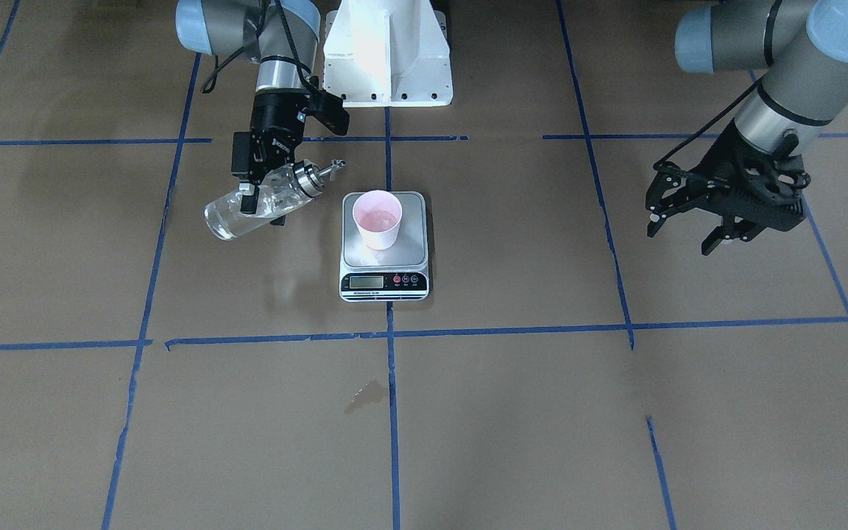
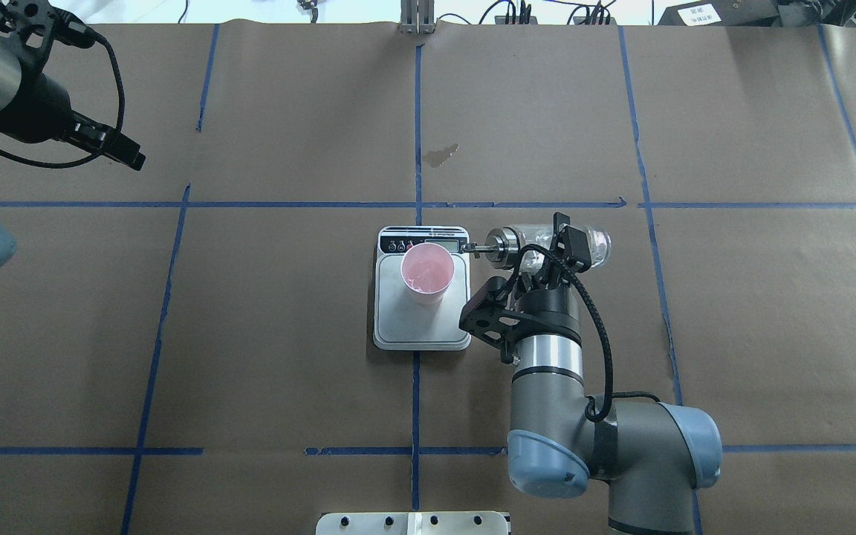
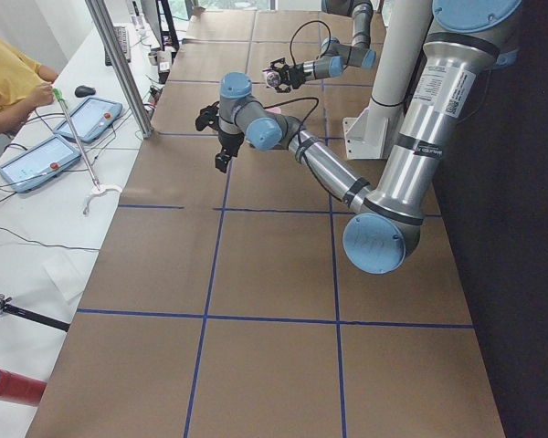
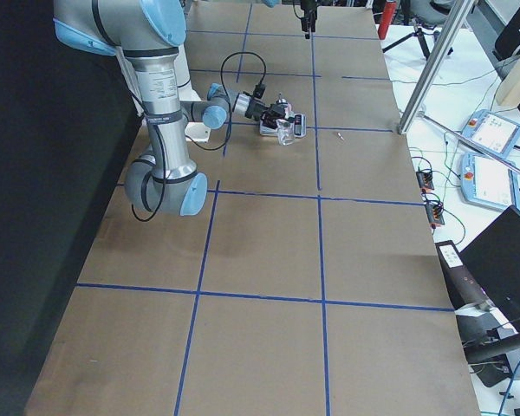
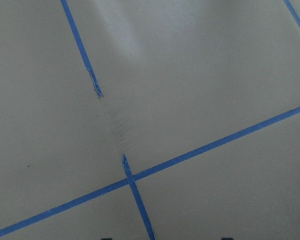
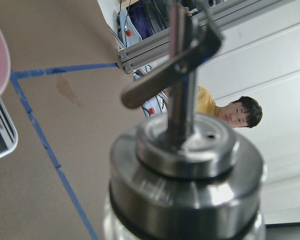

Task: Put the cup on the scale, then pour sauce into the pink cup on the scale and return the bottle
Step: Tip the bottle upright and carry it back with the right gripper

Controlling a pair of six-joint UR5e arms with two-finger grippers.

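Note:
The pale pink cup (image 1: 377, 218) stands upright on the steel plate of the scale (image 1: 413, 239), also seen from overhead as cup (image 2: 426, 271) on scale (image 2: 398, 323). My right gripper (image 1: 262, 197) is shut on the clear glass bottle (image 1: 236, 213), which lies nearly level beside the scale. Its metal spout (image 1: 336, 168) points toward the cup and ends short of the rim, with no stream visible. The sauce is clear and hard to tell from the glass. The right wrist view is filled by the bottle cap (image 6: 185, 165). My left gripper (image 1: 680, 241) hangs open and empty, far off.
Blue tape lines grid the brown paper table top. A dark stain (image 1: 366, 394) marks the paper in front of the scale. The white robot base (image 1: 387, 51) stands behind the scale. A person (image 3: 9, 82) sits at a side table with tablets (image 3: 50, 160).

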